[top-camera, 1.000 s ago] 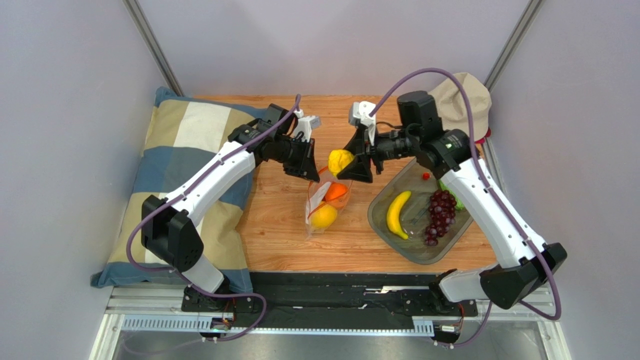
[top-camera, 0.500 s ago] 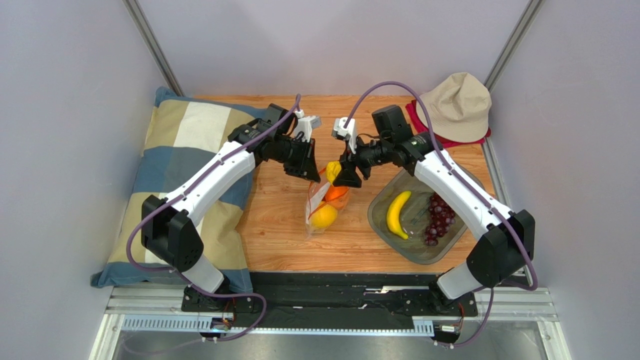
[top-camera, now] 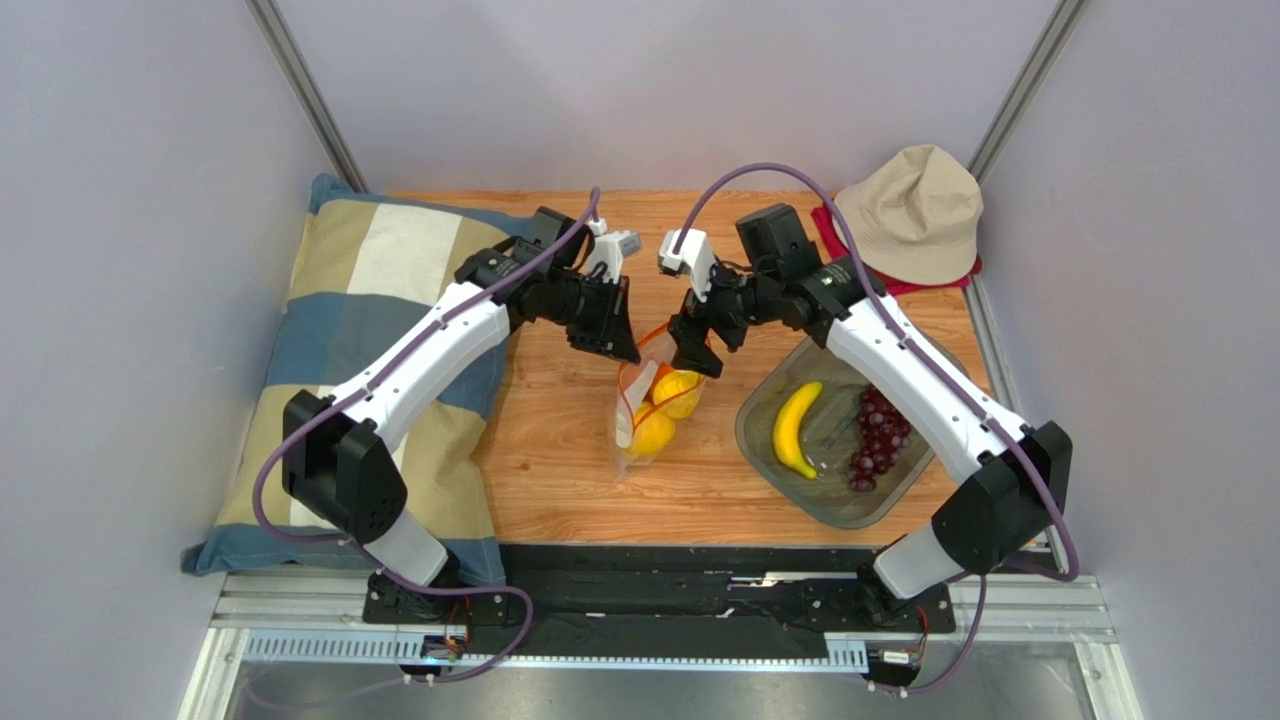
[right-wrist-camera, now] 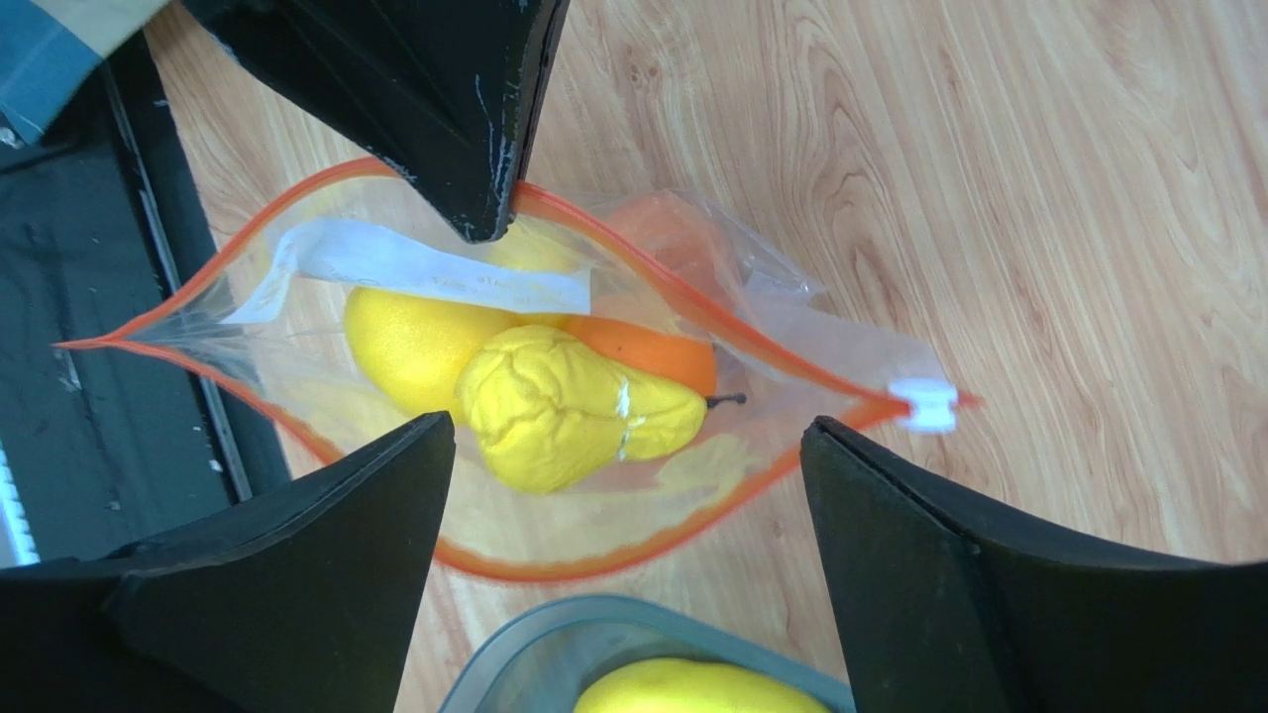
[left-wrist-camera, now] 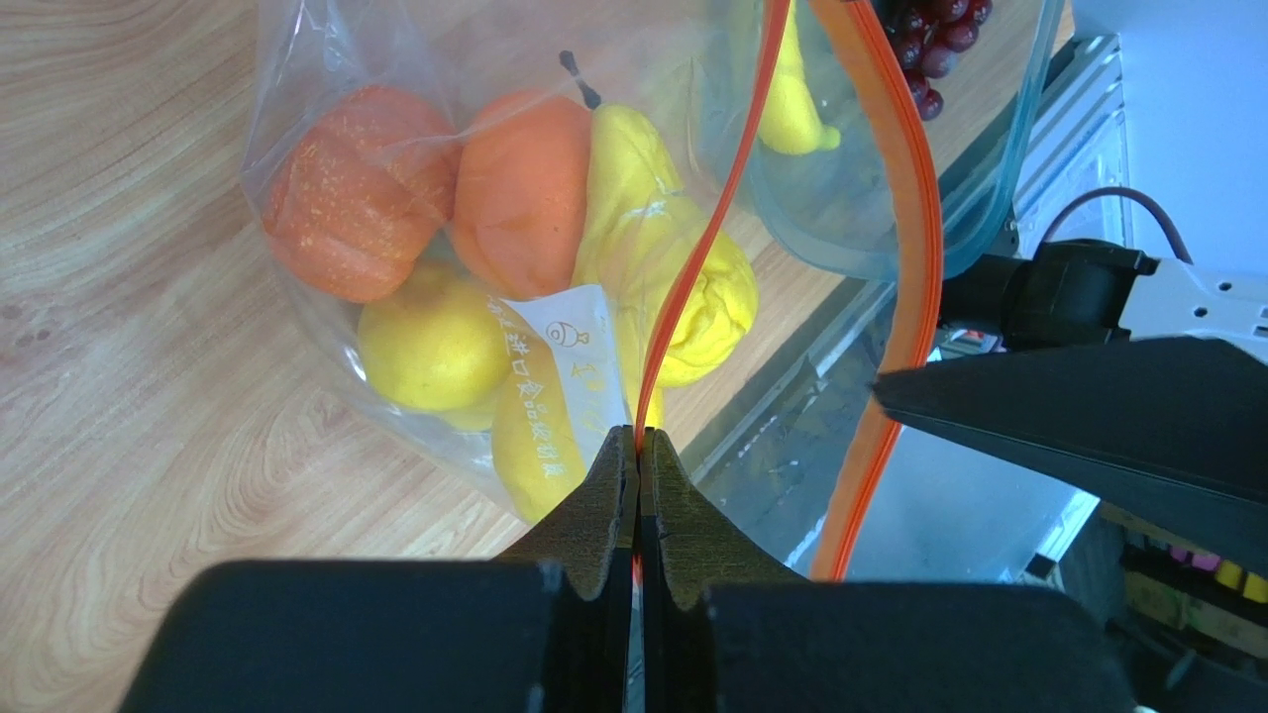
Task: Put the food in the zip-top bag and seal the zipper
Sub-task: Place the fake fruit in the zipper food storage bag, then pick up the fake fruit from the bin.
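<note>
The left arm's fingers pinch tight on the orange-red zipper, holding the zip-top bag open on the table. The right arm's fingers hover spread wide and empty above its mouth, where a yellow pear lies inside against a lemon.

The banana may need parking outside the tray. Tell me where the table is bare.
Bare wood lies between the pillow and the zip-top bag, and along the near edge before the bag. Crowded: the bag's mouth, where left claw and right claw sit close, and beside the tray.
</note>
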`<state>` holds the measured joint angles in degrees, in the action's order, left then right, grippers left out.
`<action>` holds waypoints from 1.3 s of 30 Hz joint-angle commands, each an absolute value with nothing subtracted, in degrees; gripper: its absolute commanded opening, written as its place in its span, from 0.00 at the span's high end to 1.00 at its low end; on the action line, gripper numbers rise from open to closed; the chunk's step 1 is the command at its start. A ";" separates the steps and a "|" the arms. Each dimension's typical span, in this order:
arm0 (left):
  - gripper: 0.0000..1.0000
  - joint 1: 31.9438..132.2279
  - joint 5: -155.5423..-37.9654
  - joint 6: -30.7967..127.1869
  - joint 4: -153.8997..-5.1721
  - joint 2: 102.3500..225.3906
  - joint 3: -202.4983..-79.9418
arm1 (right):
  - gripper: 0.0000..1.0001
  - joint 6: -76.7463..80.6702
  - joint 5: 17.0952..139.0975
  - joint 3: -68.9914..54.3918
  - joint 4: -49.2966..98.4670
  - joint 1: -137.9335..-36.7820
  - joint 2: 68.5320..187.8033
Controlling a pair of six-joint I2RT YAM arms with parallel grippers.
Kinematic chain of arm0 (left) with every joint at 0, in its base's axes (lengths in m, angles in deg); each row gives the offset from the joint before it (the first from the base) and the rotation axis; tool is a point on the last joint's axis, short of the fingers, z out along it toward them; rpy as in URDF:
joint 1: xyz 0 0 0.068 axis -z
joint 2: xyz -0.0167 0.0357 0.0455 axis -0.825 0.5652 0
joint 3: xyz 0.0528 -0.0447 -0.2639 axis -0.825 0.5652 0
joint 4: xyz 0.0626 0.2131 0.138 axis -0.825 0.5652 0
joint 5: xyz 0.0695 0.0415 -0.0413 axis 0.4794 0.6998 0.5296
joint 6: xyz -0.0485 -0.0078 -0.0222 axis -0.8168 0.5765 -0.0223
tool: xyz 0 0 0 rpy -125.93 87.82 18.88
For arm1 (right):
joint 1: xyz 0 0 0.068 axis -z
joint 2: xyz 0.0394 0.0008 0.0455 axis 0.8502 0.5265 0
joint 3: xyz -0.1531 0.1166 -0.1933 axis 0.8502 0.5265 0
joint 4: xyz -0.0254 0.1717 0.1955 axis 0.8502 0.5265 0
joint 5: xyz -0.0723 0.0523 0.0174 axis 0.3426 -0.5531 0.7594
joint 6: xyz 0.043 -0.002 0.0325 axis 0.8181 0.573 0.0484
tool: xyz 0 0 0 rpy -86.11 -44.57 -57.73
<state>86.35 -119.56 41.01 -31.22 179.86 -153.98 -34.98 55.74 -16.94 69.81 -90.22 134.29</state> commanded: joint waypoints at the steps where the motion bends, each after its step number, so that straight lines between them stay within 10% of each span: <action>1: 1.00 86.17 -120.92 42.02 -32.17 178.11 -156.85 | 0.09 -25.35 58.49 -22.19 75.13 -88.47 128.48; 14: 1.00 86.17 -121.01 42.02 -32.52 177.14 -155.01 | 0.08 -29.90 72.10 -5.59 92.81 -50.60 123.81; 31: 1.00 86.17 -119.69 42.11 -32.43 176.88 -154.04 | 0.18 -19.45 82.49 0.13 80.51 -47.60 145.26; 39: 1.00 86.17 -119.52 42.29 -32.26 176.79 -153.43 | 0.54 -17.68 79.50 -0.48 80.24 -47.60 148.51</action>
